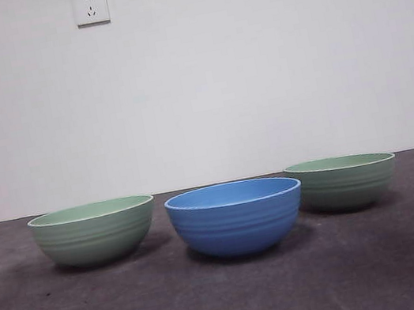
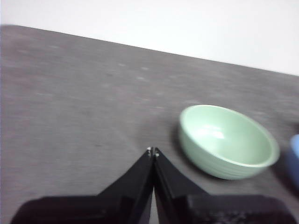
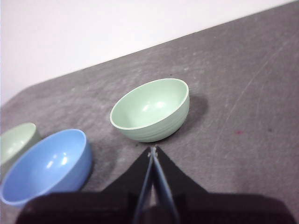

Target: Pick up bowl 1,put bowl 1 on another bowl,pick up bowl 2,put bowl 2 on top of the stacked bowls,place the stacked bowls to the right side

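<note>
Bowls apart on the surface, both grippers waiting

Bowls stand in a loose row in the front view: the blue bowl [image 1: 236,217] is nearest and in the middle, one green bowl [image 1: 94,232] to its left, the other green bowl [image 1: 342,181] to its right and farther back. None touches another and nothing is stacked. All three sit upright on the dark grey surface [image 1: 233,303] before a white wall with two sockets [image 1: 90,6]. No arm shows here.

Left wrist view: the left gripper [image 2: 153,151] hangs above bare surface with its jaws pressed together, holding nothing. A green bowl [image 2: 228,140] sits near the tips, and a blue edge shows beyond it.

Right wrist view: the right gripper [image 3: 153,150] has its jaws together too, empty, just short of a green bowl [image 3: 152,109]. The blue bowl [image 3: 48,165] lies beside it, with another green bowl [image 3: 16,140] behind
</note>
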Controlling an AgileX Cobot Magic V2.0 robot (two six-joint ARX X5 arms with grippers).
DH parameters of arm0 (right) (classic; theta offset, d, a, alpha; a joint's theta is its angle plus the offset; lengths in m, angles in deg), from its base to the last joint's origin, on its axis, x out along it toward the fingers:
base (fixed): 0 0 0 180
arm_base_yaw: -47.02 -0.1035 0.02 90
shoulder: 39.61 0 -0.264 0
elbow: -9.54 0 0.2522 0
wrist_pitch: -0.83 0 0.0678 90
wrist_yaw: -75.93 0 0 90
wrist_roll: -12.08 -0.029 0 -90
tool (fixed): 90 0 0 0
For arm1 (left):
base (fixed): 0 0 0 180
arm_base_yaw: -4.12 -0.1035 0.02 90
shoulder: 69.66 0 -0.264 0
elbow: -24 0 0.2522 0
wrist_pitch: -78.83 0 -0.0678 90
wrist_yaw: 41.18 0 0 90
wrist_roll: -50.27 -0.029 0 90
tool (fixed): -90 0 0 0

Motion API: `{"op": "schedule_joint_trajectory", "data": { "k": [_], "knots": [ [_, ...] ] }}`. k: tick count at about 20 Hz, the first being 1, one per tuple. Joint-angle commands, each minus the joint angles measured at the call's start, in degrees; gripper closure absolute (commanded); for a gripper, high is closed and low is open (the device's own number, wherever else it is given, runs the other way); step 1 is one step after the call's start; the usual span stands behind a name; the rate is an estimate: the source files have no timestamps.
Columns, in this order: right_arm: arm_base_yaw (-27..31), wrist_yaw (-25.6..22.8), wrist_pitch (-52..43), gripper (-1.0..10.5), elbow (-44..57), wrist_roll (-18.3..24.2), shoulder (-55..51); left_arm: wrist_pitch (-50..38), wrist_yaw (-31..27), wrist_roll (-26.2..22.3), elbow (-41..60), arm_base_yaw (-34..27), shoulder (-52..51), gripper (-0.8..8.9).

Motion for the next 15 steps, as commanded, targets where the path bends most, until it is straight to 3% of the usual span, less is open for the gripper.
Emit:
{"op": "schedule_joint_trajectory", "data": {
  "k": [1,5,10,15],
  "knots": [
    [0.0,1.6,-0.1,9.6,-0.8,-4.9,0.0,0.1,4.3,2.6,-0.6,-0.2,-0.2,8.20],
    [0.0,3.1,0.4,9.6,-4.1,-5.5,1.0,1.2,6.7,6.3,-4.2,-0.2,-0.1,8.20],
    [0.0,5.1,5.2,9.6,-11.2,-5.2,5.0,6.3,11.2,6.4,-11.0,-0.2,1.7,8.20],
    [-0.1,10.3,14.3,9.6,-20.5,-0.6,11.8,13.9,16.5,4.6,-18.6,-0.2,6.8,8.20]
  ]
}}
